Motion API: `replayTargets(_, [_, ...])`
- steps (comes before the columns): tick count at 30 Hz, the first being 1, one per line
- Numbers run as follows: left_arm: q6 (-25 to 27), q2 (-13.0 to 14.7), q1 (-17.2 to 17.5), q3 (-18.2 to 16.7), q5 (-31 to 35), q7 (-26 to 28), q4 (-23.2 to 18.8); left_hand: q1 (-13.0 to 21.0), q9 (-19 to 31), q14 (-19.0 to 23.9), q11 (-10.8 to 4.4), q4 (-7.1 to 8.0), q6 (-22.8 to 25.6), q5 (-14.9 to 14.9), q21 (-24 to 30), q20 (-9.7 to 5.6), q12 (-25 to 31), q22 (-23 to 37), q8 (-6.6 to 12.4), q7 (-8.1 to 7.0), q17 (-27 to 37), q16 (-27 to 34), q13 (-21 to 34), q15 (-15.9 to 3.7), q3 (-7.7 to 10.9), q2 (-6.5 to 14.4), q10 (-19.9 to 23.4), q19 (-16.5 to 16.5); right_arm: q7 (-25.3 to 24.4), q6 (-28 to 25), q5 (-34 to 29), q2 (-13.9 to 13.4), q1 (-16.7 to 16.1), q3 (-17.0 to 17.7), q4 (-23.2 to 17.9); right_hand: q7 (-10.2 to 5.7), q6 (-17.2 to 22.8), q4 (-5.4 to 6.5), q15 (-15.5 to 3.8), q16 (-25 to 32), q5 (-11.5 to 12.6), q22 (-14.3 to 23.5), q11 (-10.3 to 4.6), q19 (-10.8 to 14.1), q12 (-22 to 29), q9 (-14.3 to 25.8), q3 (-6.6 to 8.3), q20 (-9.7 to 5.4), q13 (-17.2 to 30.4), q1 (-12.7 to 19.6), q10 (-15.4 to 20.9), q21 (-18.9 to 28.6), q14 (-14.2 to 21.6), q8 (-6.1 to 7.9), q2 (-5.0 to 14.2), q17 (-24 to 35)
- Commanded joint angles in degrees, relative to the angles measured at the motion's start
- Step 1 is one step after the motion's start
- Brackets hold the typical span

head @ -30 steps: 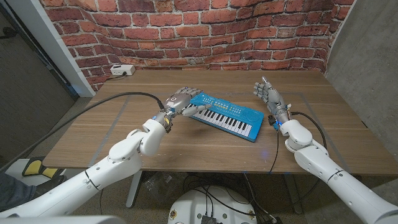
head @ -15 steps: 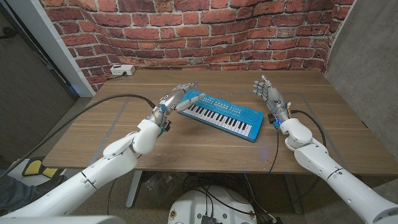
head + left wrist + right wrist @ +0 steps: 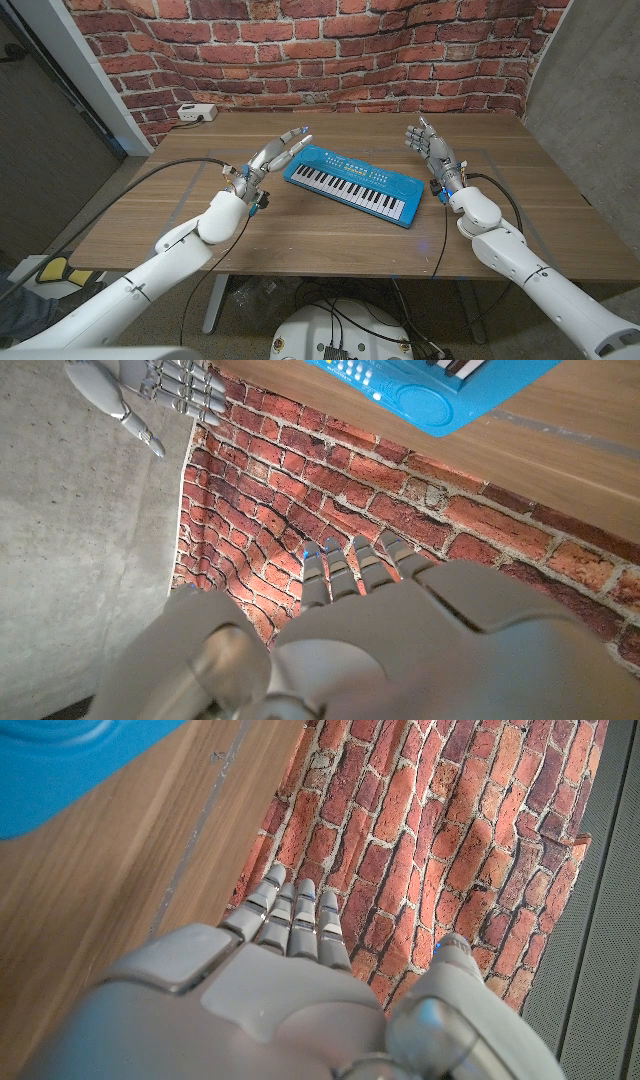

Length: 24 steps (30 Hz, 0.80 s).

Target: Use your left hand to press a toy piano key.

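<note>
Left hand [image 3: 268, 156] hovers just beside the piano [image 3: 355, 185], fingers spread, holding nothing; right hand [image 3: 428, 148] beside its other end, fingers open, empty.

Red brick wall [image 3: 300, 40], wooden table [image 3: 330, 225]

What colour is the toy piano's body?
Bright blue, with black and white keys; the piano shows best in the head view.
</note>
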Motion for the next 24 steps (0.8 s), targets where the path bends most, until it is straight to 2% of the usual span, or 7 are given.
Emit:
replayTargets(1, [-5.45, -2.30, 0.50, -3.05, -12.92, -3.31, 5.31, 0.42, 0.02, 0.27, 0.43, 0.04, 0.20, -0.15, 0.33, 0.21, 0.58, 0.11, 0.34, 0.64, -0.04, 0.11, 0.12, 0.64, -0.48, -0.26, 0.27, 0.57, 1.08, 1.23, 0.84, 0.30, -0.14, 0.02, 0.58, -0.01, 0.14, -0.30, 0.44, -0.19, 0.22, 0.12, 0.04, 0.51, 0.00, 0.24, 0.02, 0.05, 0.28, -0.17, 0.57, -0.11, 0.11, -0.03, 0.43, 0.11])
replayTargets(7, [-6.61, -3.87, -0.25, -3.25, -18.44, -5.42, 8.47, 0.91, 0.02, 0.76, 0.47, -0.11, -3.15, -0.37, 0.59, 1.00, 0.58, 0.10, -0.65, 1.41, -0.04, 0.15, 0.12, 0.81, -0.72, -0.31, 0.57, 1.79, 1.27, 1.22, 1.03, 0.57, 0.08, -0.12, 1.00, 0.06, 0.18, -0.31, 0.41, -0.19, 0.22, 0.12, 0.04, 0.53, -0.01, 0.24, 0.00, 0.05, 0.28, -0.19, 0.55, -0.19, 0.13, -0.02, 0.43, 0.11])
replayTargets(15, [-8.09, -5.63, -2.37, -3.06, -27.45, -11.15, 13.23, 1.27, 0.03, 0.74, 0.80, -0.24, -4.11, -0.51, 0.54, 0.88, 0.44, 0.10, -0.60, 2.45, -0.04, 0.08, 0.12, 1.13, -0.82, -0.31, 0.34, 2.05, 0.91, 1.11, 0.77, 0.62, 0.17, -0.15, 1.10, 0.08, 0.16, -0.33, 0.45, -0.19, 0.23, 0.13, 0.03, 0.54, -0.03, 0.24, -0.01, 0.04, 0.28, -0.20, 0.53, -0.31, 0.14, -0.04, 0.46, 0.11])
replayTargets(18, [-8.35, -6.07, -3.08, -2.95, -29.46, -12.44, 14.53, 1.37, 0.03, 0.69, 0.69, -0.27, -4.08, -0.55, 0.51, 0.78, 0.42, 0.10, -0.51, 2.66, -0.04, 0.05, 0.12, 1.26, -0.83, -0.30, 0.29, 2.04, 0.62, 0.92, 0.68, 0.49, 0.05, -0.04, 0.80, 0.09, 0.16, -0.34, 0.45, -0.19, 0.23, 0.13, 0.05, 0.55, -0.03, 0.24, -0.02, 0.04, 0.28, -0.21, 0.54, -0.36, 0.16, -0.04, 0.46, 0.11])
replayTargets(19, [-8.30, -6.11, -3.30, -2.90, -29.97, -12.79, 14.85, 1.48, 0.03, 0.68, 1.26, -0.31, -4.09, -0.60, 0.48, 0.76, 0.39, 0.10, -0.42, 2.71, -0.04, 0.03, 0.12, 1.26, -0.85, -0.28, 0.23, 2.07, 0.51, 0.92, 0.56, 0.45, 0.03, -0.03, 0.72, 0.10, 0.20, -0.34, 0.43, -0.20, 0.23, 0.13, 0.06, 0.56, -0.03, 0.24, -0.03, 0.05, 0.28, -0.22, 0.54, -0.37, 0.12, -0.03, 0.46, 0.11])
replayTargets(24, [-7.72, -6.75, -4.23, -2.54, -31.76, -13.31, 16.48, 1.64, 0.03, 0.69, 1.01, -0.36, -4.50, -0.68, 0.43, 0.69, 0.35, 0.11, -0.45, 2.61, -0.04, 0.02, 0.12, 1.44, -0.88, -0.25, 0.17, 2.05, 0.05, 0.99, 0.49, 0.54, -0.24, 0.09, 0.33, 0.11, 0.20, -0.35, 0.44, -0.20, 0.23, 0.13, -0.01, 0.58, -0.04, 0.24, -0.04, 0.06, 0.28, -0.23, 0.53, -0.43, 0.12, -0.03, 0.46, 0.10])
